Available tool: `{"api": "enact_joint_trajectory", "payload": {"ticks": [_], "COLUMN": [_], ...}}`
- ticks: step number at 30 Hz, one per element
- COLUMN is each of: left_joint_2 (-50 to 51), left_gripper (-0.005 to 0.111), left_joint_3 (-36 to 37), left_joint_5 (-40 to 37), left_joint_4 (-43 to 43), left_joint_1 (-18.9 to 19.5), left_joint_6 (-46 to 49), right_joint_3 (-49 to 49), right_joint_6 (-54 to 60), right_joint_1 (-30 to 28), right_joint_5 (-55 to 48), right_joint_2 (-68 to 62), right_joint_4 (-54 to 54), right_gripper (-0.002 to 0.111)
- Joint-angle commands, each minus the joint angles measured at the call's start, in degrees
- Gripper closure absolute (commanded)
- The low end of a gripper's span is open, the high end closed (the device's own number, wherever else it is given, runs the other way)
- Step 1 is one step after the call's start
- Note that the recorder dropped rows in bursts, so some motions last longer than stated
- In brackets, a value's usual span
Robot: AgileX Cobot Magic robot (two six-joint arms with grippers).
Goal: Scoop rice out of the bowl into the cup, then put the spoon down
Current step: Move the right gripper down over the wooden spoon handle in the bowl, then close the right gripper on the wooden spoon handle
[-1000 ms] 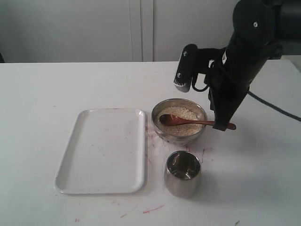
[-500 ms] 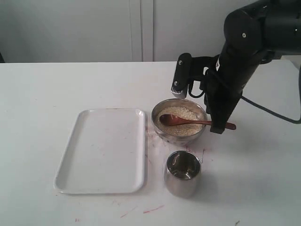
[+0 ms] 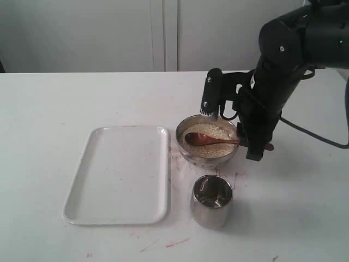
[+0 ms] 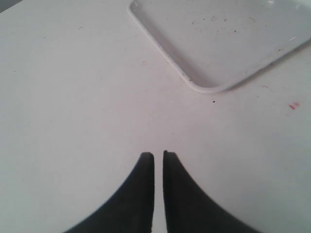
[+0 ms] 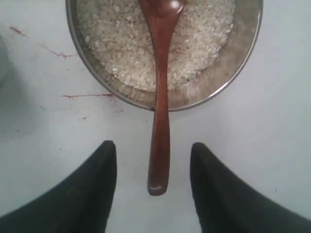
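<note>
wooden spoon (image 3: 210, 140) handle's end visible between the fingers of the wide-apart right gripper (image 3: 254, 152).

Right gripper (image 5: 153, 146): jaws stand apart, one on each side of the spoon (image 5: 160, 116) handle end, with bare table (image 5: 277, 141) outside both fingers. The bowl (image 5: 240, 60) rim blocks the path just beyond the fingertips. The cup (image 3: 211, 201) stands near the bowl — only a narrow gap between. The tray (image 3: 117, 174) fills the table's left side.
</note>
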State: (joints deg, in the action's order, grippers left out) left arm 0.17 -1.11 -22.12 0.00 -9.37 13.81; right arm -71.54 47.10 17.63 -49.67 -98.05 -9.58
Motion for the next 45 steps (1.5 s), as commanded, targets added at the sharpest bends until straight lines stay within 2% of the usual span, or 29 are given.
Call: {"api": "enact_joint_trajectory", "payload": {"ticks": [1, 13, 22, 31, 41, 45], "left_joint_2": [-0.2, -0.2, -0.2, -0.2, -0.2, -0.2], "left_gripper": [0.092, 0.092, 0.092, 0.092, 0.092, 0.092], "left_joint_3": [0.5, 0.5, 0.5, 0.5, 0.5, 0.5], "left_joint_5": [-1.9, -1.9, -1.9, -1.9, -1.9, -1.9], "left_joint_4": [0.0, 0.0, 0.0, 0.0, 0.0, 0.0], "left_joint_1": [-0.1, -0.1, -0.1, -0.1, -0.1, -0.1], "left_joint_6": [-0.3, -0.3, -0.3, -0.3, -0.3, -0.3], "right_joint_3": [1.4, 2.9, 2.9, 2.9, 2.9, 2.9], "right_joint_6": [0.7, 0.7, 0.7, -2.4, -2.4, -2.4], "right_joint_1": [-0.6, -0.6, -0.6, -0.6, -0.6, -0.6], "right_joint_5": [0.2, 5.2, 5.1, 5.0, 5.0, 5.6], "right_joint_2": [-1.3, -1.5, -4.5, -5.6, -7.0, -7.2], "right_joint_4": [-1.0, -3.6, -4.7, -10.2, -9.8, -9.8], "right_gripper": [0.062, 0.062, 0.062, 0.062, 0.062, 0.069]}}
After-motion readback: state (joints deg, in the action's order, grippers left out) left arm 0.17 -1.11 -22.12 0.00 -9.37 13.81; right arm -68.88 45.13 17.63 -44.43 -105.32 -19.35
